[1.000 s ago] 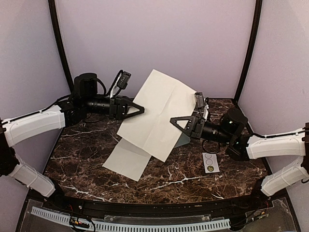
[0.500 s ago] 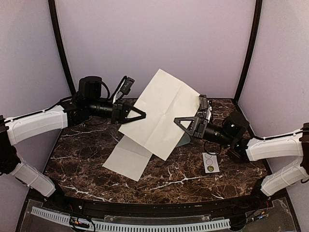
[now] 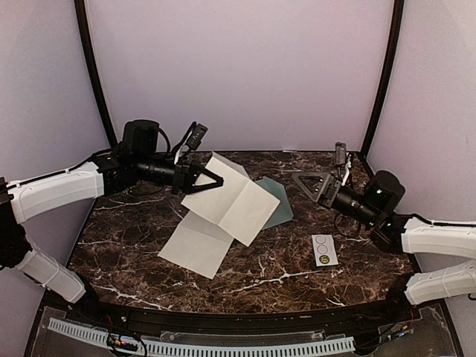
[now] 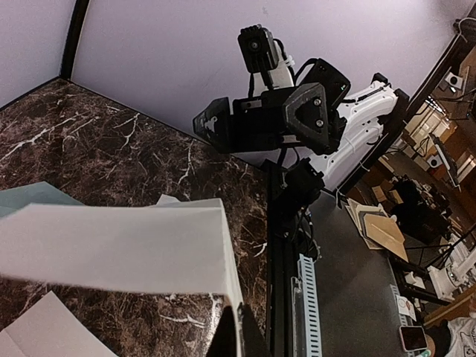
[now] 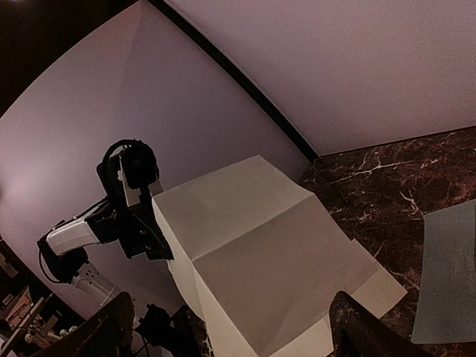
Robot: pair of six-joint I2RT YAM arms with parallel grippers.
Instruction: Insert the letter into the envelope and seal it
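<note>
The letter [image 3: 232, 202], an off-white creased sheet, hangs folded over from my left gripper [image 3: 213, 181], which is shut on its left edge. Its lower part droops above the table and covers the left side of the pale blue-green envelope [image 3: 277, 199]. In the left wrist view the letter [image 4: 111, 245] runs into the closed fingertips [image 4: 239, 320]. My right gripper [image 3: 305, 180] is open and empty, held off to the right of the envelope. From the right wrist I see the letter [image 5: 253, 245] ahead between the spread fingers [image 5: 364, 331] and the envelope [image 5: 446, 275] at the right.
A second white sheet [image 3: 195, 245] lies flat on the marble table [image 3: 134, 223], partly under the letter. A small white strip with three circles [image 3: 324, 250] lies at the front right. Purple walls close in the back and sides.
My right gripper opened, let go of the letter and pulled back to the right. The letter, held up between both grippers before, has folded down and now hangs from the left gripper alone.
</note>
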